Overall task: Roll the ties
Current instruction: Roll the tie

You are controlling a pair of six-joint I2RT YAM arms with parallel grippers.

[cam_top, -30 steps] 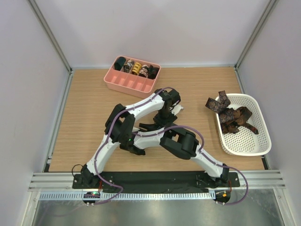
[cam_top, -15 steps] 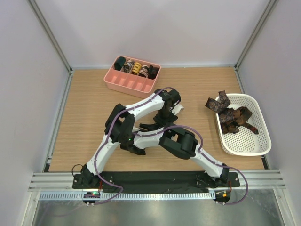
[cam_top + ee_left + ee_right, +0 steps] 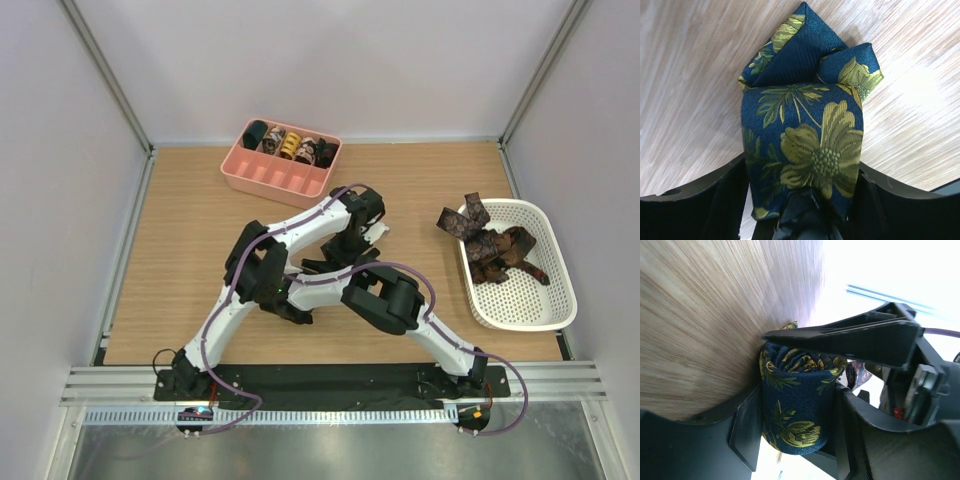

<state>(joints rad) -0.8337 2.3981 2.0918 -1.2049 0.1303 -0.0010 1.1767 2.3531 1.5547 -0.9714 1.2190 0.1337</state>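
Near the middle of the pale wood-grain counter (image 3: 685,75): navy woven necktie (image 3: 810,130) with raised yellow-green flowers, wound into a fat roll, pointed tip lying against the wood. Sits snug between the matte black fingers of the right pincer (image 3: 795,415), clenched on it from both sides. Also flanked by the left pincer (image 3: 801,172), released, with a sliver of light beside one finger.

Farther right: white perforated plastic basket (image 3: 520,322), oval, holding a loose heap of brown patterned ties (image 3: 495,245), one end flopped over the rim.

At the far edge: pink rectangular plastic tray (image 3: 270,185), ribbed into compartments, back row filled with small coiled ties (image 3: 290,147) in black, yellow and brown.
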